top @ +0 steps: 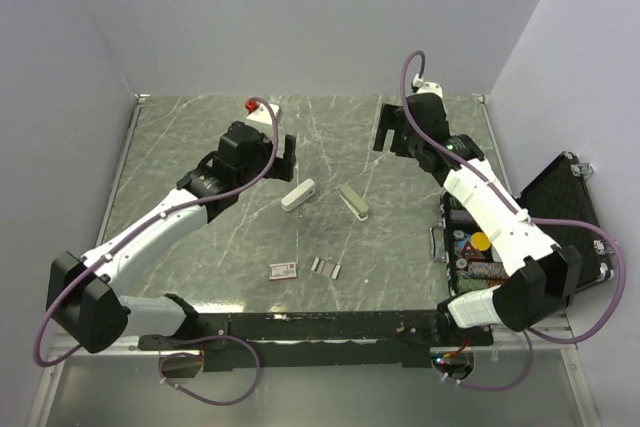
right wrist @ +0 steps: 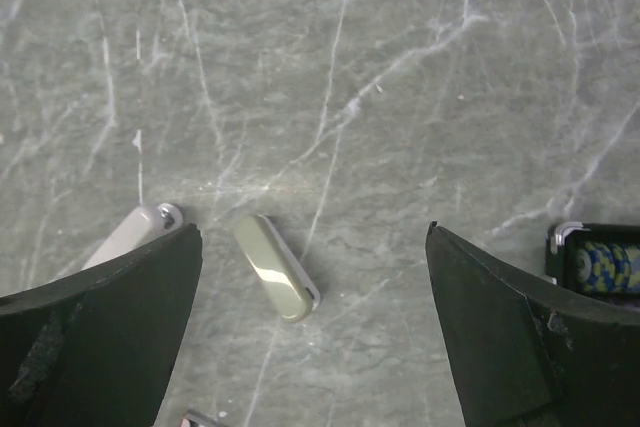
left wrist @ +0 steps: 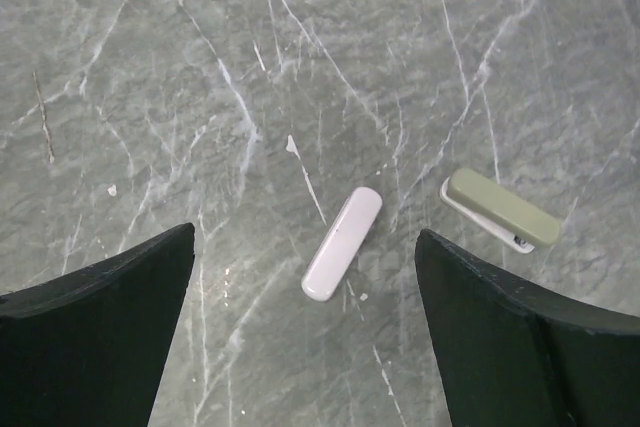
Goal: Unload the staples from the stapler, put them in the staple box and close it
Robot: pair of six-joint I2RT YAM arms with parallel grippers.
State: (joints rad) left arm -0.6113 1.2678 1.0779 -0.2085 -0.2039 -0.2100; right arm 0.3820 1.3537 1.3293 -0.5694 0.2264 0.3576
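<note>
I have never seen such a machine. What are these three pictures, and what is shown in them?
These are two robot arms bolted to a table. One picture looks down from above. The other two come from cameras on the wrists, so the dark shapes at the bottom are fingers. The left gripper and the right gripper are both open and hold nothing. On the table lie a white stapler, a green stapler, a small red-and-white box and tiny staples. A black case stands at the right.
</note>
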